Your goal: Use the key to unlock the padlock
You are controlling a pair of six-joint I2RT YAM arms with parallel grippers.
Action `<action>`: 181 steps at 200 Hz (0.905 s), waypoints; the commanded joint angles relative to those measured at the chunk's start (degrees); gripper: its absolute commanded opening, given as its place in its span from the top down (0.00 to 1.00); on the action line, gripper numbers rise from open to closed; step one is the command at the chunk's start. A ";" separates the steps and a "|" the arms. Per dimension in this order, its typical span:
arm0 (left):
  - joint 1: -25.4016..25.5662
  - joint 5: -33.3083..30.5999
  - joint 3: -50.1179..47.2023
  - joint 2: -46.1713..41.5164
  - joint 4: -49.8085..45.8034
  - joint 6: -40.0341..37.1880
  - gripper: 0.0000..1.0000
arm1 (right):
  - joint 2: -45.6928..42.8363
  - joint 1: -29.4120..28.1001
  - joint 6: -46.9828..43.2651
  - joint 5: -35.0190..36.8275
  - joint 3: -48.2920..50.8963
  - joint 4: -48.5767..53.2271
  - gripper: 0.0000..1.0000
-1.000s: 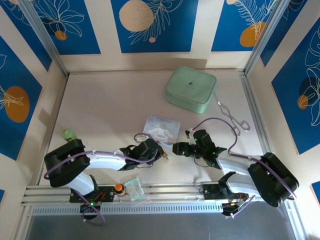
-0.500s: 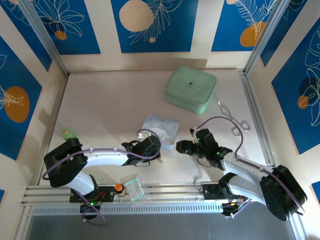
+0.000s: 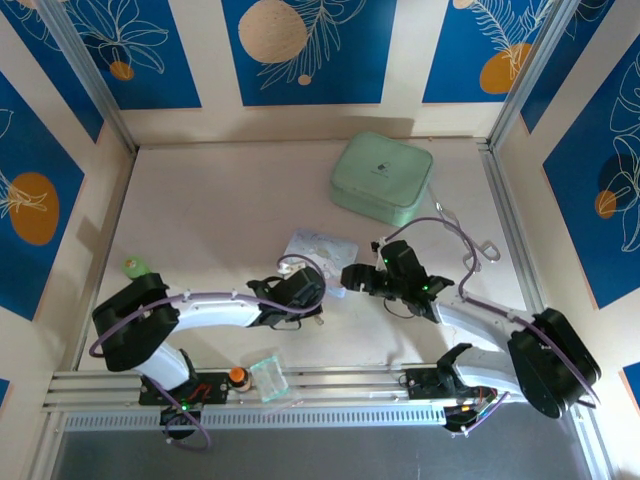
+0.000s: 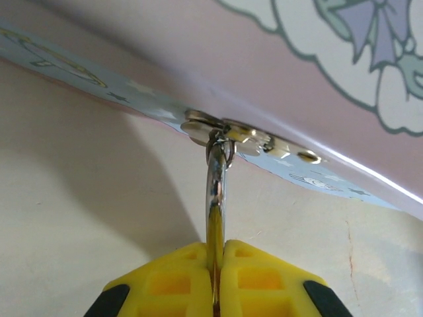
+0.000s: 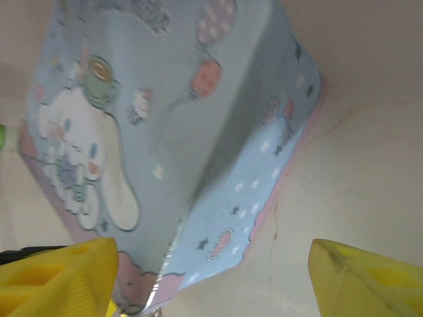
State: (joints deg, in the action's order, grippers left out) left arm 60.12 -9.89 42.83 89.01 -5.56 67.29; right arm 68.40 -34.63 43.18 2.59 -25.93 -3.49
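My left gripper (image 3: pixel 320 297) (image 4: pixel 215 249) is shut on a thin silvery metal strip seen edge-on, which I take for the key (image 4: pixel 215 198). Its far end meets small silver and brass-coloured parts, apparently the padlock (image 4: pixel 254 140), at the lower edge of the cartoon tin (image 4: pixel 297 59); the lock's body is not clearly readable. My right gripper (image 3: pixel 350 278) (image 5: pixel 211 281) stands open, its yellow fingers (image 5: pixel 59 277) wide apart on either side of the near corner of the tin (image 5: pixel 165 119) (image 3: pixel 322 248), touching nothing I can see.
A mint-green case (image 3: pixel 382 178) stands at the back. Silver tongs (image 3: pixel 465 235) lie to its right, near the right arm's cable. A small green object (image 3: pixel 135 267) sits at the left. A clear cup (image 3: pixel 268 375) rests on the front rail.
The right gripper has risen a little beside the tin's near corner. The left gripper is still at the tin's edge with the metal strip in it.
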 commanded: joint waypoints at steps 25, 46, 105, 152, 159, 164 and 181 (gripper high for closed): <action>-0.49 -0.70 1.03 4.21 -4.86 -1.34 0.86 | 4.86 -0.96 2.59 -0.48 -2.31 -0.61 0.25; -0.49 -0.49 0.51 4.51 -3.69 -0.91 0.82 | 6.06 -1.05 2.88 -0.48 -2.53 -1.16 0.25; 0.69 -1.18 2.32 6.13 -4.56 -1.30 0.76 | 8.00 -1.14 3.39 -0.27 -2.57 -1.53 0.25; 0.69 -4.16 3.90 5.12 -11.21 -4.05 0.84 | 8.04 -1.05 3.47 -0.04 -2.02 -1.69 0.26; 0.62 -4.34 4.16 5.02 -12.32 -5.19 0.85 | 8.11 -0.96 3.49 -0.02 -2.01 -1.63 0.26; 0.53 -4.35 4.47 5.10 -13.24 -5.82 0.85 | 8.11 -0.90 3.49 0.07 -2.02 -1.56 0.26; 0.26 -5.18 5.60 5.46 -17.13 -8.43 0.86 | 8.23 -0.80 3.47 0.20 -2.01 -1.46 0.26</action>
State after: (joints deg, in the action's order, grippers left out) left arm 60.53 -12.40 46.94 93.47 -12.14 63.22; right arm 75.24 -35.29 46.17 1.52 -28.62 -8.10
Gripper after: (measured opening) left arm 0.158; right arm 0.741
